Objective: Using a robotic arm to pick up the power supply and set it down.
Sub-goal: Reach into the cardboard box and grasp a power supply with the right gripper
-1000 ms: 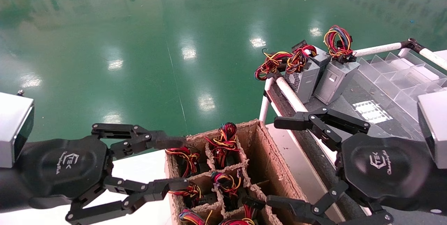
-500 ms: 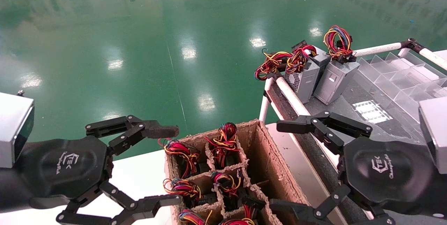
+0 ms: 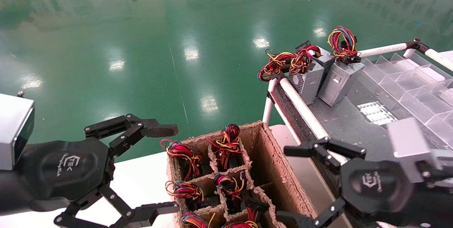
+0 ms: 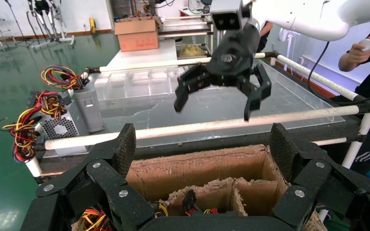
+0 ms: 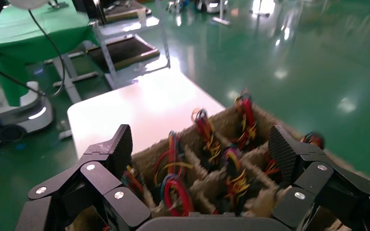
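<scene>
Power supplies (image 3: 226, 146) sit untouched in the carton as the right claw (image 3: 300, 182), wide open, has swung toward them.

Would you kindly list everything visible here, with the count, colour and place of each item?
Cardboard box: one, brown, with dividers, centre front, between the two grippers.
Wire bundles in box: at least five visible, red, yellow and black, one per compartment; the units below them are hidden.
Power supplies on bench: at least two, grey, standing at the bench's far corner, with wire loops on top.
Bench: one, dark surface with white tube rails, right side.
Clear divider tray: one, transparent, far right on the bench.
White table: one, left of the box.
Floor: green, glossy.
Left gripper: black, open, beside the box's left edge.
Right gripper: black, open, over the box's right edge.
</scene>
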{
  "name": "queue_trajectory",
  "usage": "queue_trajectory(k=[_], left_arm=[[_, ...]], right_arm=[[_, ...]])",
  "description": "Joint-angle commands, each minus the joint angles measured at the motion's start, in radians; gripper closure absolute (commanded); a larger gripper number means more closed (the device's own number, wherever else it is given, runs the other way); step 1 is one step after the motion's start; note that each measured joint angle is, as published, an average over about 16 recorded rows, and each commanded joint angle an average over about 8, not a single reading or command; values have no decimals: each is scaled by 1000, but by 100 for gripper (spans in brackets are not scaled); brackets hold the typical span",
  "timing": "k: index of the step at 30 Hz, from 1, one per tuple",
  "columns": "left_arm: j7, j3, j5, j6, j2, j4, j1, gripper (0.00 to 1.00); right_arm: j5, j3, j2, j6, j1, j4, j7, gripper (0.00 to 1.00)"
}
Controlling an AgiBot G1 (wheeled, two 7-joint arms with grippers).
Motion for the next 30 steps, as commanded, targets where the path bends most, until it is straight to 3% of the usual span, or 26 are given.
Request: queue_trajectory(k=[1,18,30], left_arm=[[0,0,0,0,0,0,0,0],[0,1,-1,0,0,0,0,0],[1,2,-1,-1,-1,0,0,0]], right_arm=[[-18,-15,-6,-5,6,-5,14,0],[-74,-145,-118,-73,6,-84,24,0],[-105,-220,-153,-61,-8,-36,-23,0]])
